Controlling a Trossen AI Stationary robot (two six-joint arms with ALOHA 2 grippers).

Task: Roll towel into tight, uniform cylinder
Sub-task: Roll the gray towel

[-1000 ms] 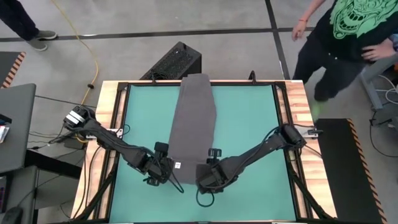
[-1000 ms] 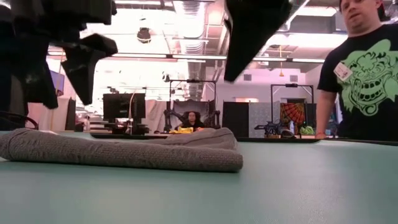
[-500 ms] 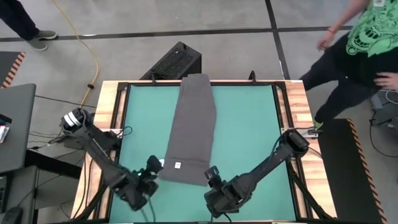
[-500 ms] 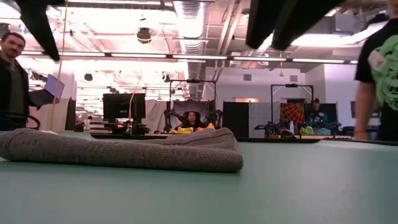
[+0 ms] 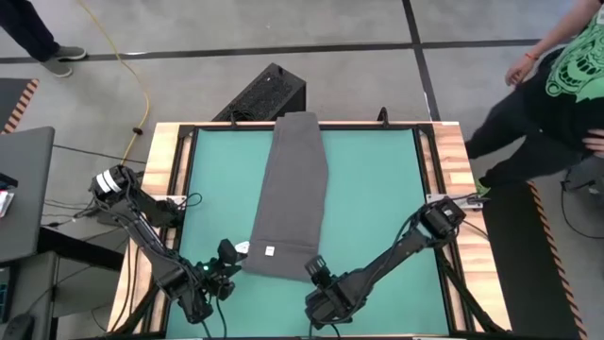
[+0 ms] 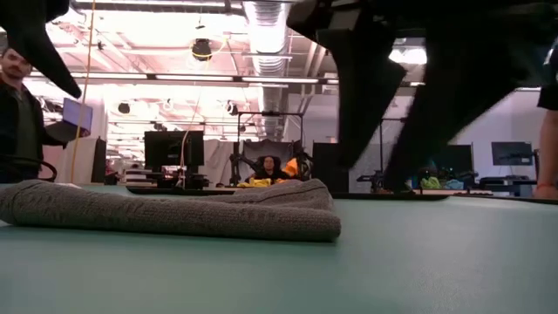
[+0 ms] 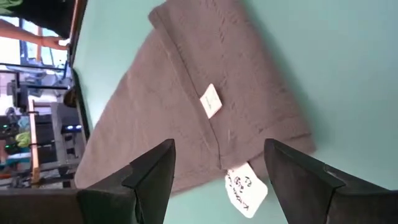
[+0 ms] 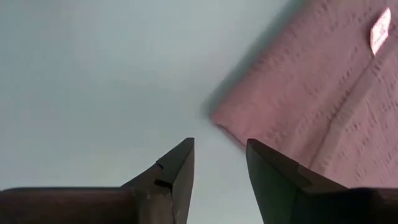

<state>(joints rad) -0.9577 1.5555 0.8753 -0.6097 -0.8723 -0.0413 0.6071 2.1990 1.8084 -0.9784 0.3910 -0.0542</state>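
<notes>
The dark grey towel [image 5: 294, 189] lies flat as a long folded strip on the teal mat [image 5: 377, 198], running from the far edge toward the near edge. A small white tag [image 7: 211, 101] sits near its near end. My left gripper [image 5: 229, 251] hangs open just off the towel's near left corner [image 7: 305, 140]. My right gripper [image 5: 314, 268] hangs open beside the near right corner [image 8: 217, 118]. In the low view the towel [image 6: 174, 214] rests as a low flat fold. Neither gripper touches it.
A white label [image 7: 245, 186] sticks out from the towel's near left corner. A person [image 5: 557, 76] stands past the table's far right corner and another [image 6: 17, 113] stands beyond the left side. A black case [image 5: 269, 94] sits behind the far edge.
Both grippers have drawn back from over the towel's near end toward the table's near edge, the left also going toward the left edge, and both wrists have rolled. The towel has stayed where it was.
</notes>
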